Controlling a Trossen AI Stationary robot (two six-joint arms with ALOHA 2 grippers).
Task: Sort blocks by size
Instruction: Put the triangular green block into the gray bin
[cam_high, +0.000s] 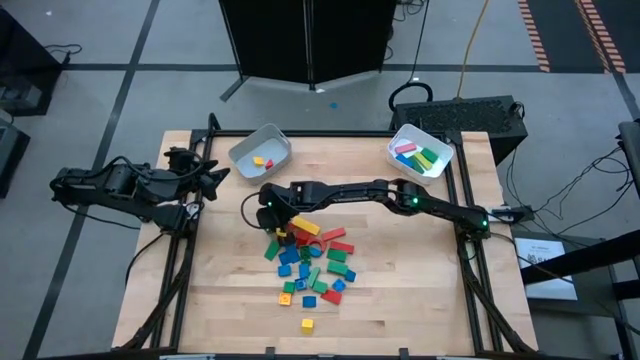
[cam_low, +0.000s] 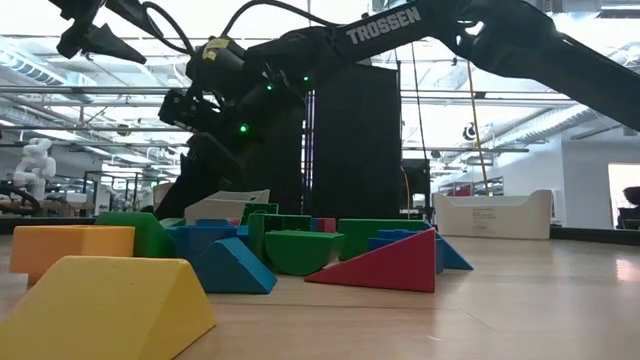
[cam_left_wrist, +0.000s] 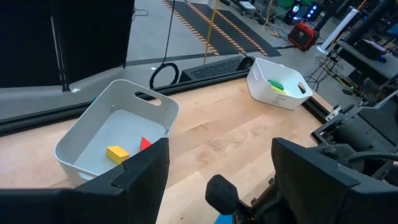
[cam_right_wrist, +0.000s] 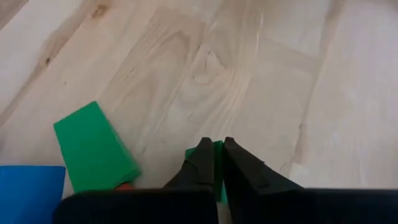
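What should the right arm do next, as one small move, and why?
Probably lift straight up a little. The right tool is shut and empty by a small green block at the top edge of the block pile, low over the table. Other blocks lie close beside it, so rising first should clear them before opening to grasp a block. The left tool waits open at the table's left edge.

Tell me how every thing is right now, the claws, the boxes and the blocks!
left gripper: open, empty, waiting at the table's left edge.
right gripper: shut, down at the pile's far edge, a bit of green showing beyond its fingertips.
blocks: most loose in a pile on the table, unsorted.
left bin: upright, holding a yellow and a red block.
right bin: upright, holding several blocks.
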